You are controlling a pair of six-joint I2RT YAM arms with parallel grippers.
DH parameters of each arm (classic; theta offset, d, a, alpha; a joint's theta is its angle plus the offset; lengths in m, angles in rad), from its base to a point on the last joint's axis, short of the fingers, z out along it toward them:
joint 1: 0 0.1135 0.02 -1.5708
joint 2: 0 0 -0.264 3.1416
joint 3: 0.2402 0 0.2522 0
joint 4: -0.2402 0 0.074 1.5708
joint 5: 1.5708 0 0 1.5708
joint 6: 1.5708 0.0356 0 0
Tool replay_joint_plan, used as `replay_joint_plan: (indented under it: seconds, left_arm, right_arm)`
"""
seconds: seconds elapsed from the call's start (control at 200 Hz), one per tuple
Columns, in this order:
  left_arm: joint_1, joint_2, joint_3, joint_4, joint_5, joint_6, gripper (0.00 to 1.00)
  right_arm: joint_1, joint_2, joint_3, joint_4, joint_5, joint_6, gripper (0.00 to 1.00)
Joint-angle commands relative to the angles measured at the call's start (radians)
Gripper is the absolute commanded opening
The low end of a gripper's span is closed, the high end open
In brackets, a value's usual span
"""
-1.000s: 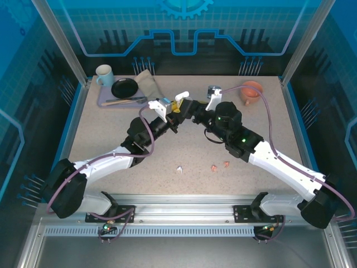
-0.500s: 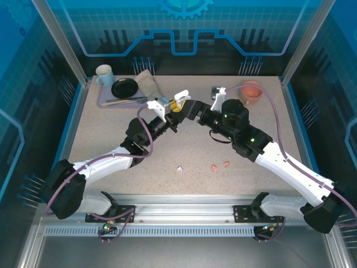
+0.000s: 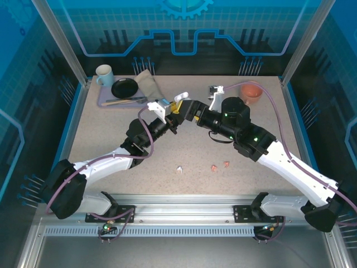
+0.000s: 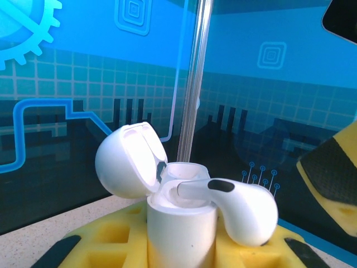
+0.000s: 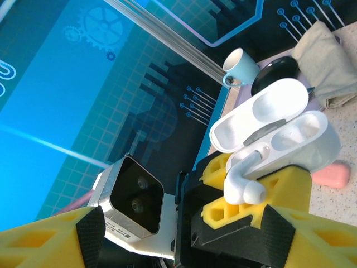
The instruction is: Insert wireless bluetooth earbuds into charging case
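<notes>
Right arm's wrist and forearm have swung a little toward 3 o'clock over the last second, and its gripper has spread wider. It sits with nothing between its yellow fingers, just beside the left gripper at that gripper's 3 o'clock. The left arm has kept its place.

The left gripper is pressed together on the case, pinching its white body upright between yellow fingers, raised above the surface. The lid is flipped open and leans back to 10 o'clock in the left wrist view. One white earbud lies tilted across the rim: its stem reaches over the opening, and its head hangs outside at 4 o'clock, resting against a yellow finger. It is not seated.

In the right wrist view, a pink case lies on the surface at the white case's 4 o'clock. At 6 o'clock of the grippers, well apart from them and near the front edge, lie a loose white earbud and two pink earbuds side by side.

At the surface's 11 o'clock is a tray with a mug, a black plate and a cloth. An orange bowl stands at 1 o'clock, behind the right wrist.
</notes>
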Motion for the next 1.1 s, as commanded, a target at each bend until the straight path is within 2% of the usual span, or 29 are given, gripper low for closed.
replay_joint_plan:
  seconds: [0.0,0.745,1.095]
  left_arm:
    - [-0.008,0.000,-0.002,0.049,0.010,0.019,0.00]
    - [-0.008,-0.008,-0.011,0.049,0.014,0.014,0.00]
    - [-0.008,-0.012,-0.016,0.052,0.020,0.006,0.00]
  right_arm:
    - [0.019,0.020,0.041,-0.006,-0.025,0.019,0.77]
    - [0.027,0.076,0.076,0.002,-0.029,0.010,0.77]
    - [0.001,0.115,0.117,0.004,-0.036,-0.008,0.77]
